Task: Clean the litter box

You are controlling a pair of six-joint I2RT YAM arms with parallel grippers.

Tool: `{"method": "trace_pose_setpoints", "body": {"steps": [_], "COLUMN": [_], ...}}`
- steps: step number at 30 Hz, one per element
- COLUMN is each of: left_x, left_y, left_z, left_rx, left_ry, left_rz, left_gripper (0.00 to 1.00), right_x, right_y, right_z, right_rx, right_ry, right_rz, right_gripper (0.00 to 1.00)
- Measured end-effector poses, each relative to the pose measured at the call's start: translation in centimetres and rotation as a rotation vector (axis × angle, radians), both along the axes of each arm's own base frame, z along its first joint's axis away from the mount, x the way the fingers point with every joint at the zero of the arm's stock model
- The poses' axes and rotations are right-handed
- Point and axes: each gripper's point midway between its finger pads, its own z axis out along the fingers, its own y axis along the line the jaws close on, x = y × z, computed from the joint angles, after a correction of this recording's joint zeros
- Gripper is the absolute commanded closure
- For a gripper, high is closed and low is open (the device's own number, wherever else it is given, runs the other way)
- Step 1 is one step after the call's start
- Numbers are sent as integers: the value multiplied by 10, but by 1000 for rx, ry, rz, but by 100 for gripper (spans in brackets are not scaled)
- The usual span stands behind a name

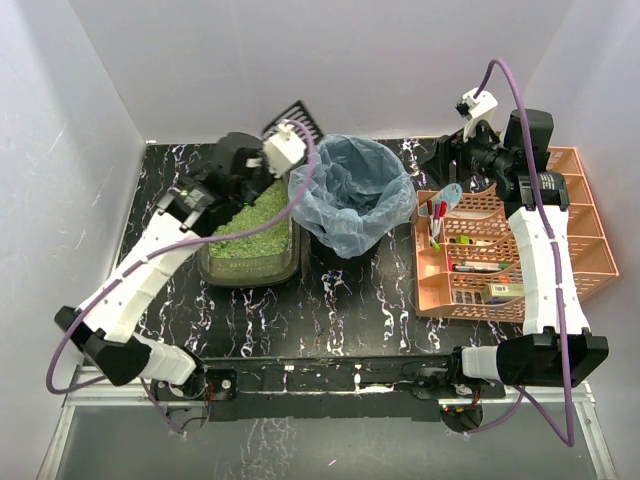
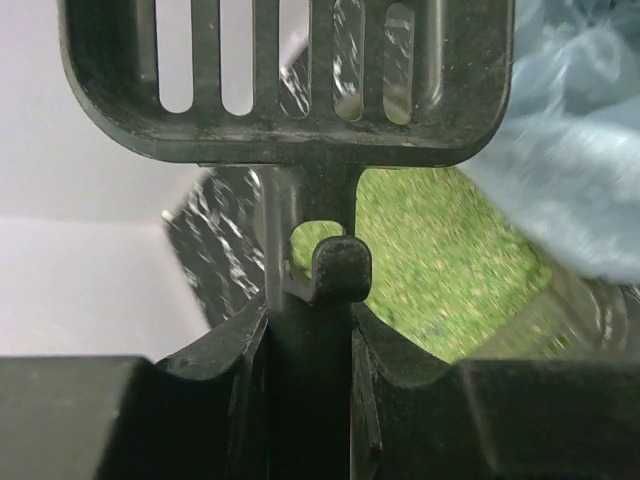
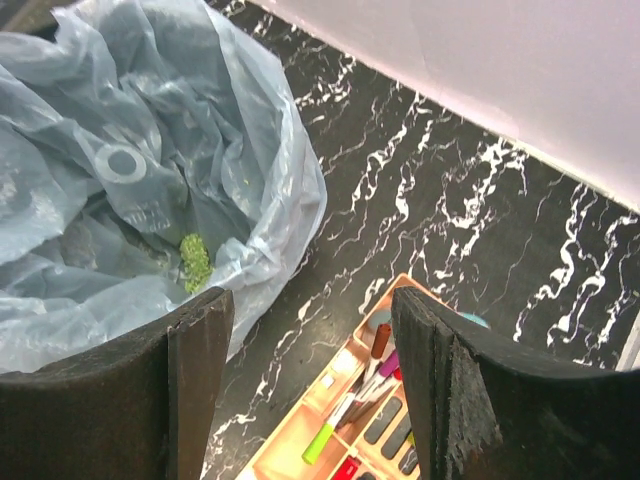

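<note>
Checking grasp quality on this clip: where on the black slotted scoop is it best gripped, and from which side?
By the narrow flat handle, coming from its free end with a finger on either side, as the left gripper has it now. The wide slotted head of the scoop offers no narrow span to pinch, and it should stay free to sift the litter box.

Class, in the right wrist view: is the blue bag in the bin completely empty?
No, a small green clump lies inside the blue bag.
</note>
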Motion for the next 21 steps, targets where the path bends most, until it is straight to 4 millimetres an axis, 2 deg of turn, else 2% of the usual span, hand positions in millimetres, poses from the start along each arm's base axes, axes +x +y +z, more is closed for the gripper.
{"method": "trace_pose_setpoints", "body": {"steps": [2, 5, 9, 13, 17, 19, 21], "left_x": [-3, -17, -43, -58, -78, -88, -94], "left_y": [25, 63, 93, 104, 108, 108, 100], "left_z": [-13, -32, -60, -94, -149, -167, -174], "left_rx": [-79, -197, -348, -495, -670, -725, -778], "left_ry": [83, 187, 315, 458, 645, 717, 771], "left_rz": [61, 158, 261, 343, 459, 517, 541], "left_gripper": [100, 100, 100, 100, 100, 100, 100], "right_x": [2, 3, 3, 3, 4, 4, 4], "right_y": [2, 5, 7, 9, 11, 11, 11], "right_z": [10, 18, 22, 24, 21, 17, 11], "right_rx": [5, 16, 29, 38, 49, 52, 56], "right_ry": [-21, -40, -49, -52, -48, -39, -25], "right_rz": [13, 28, 38, 45, 49, 48, 47], "right_gripper": [30, 30, 30, 30, 30, 30, 30]}}
